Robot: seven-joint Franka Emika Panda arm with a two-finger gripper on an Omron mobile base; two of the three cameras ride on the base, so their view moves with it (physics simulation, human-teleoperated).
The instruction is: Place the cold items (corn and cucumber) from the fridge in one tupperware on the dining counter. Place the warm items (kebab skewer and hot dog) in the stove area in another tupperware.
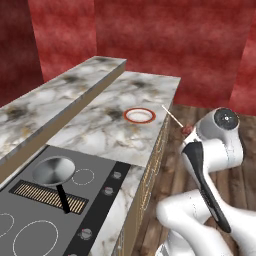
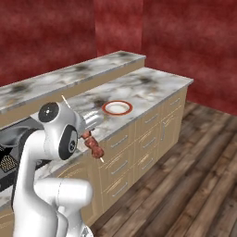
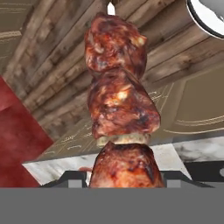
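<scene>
Beside the marbled tabletop (image 2: 152, 88), off its edge above the wood floor (image 2: 185, 176), a skewer (image 2: 94, 146) of glossy, charred red-brown meat chunks on a thin pale stick is gripped by partly closed fingers (image 3: 70, 178).

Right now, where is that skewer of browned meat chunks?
The skewer of browned meat chunks is held in the robot's gripper, in the air off the marble counter's front edge, near the red-rimmed white container.
</scene>
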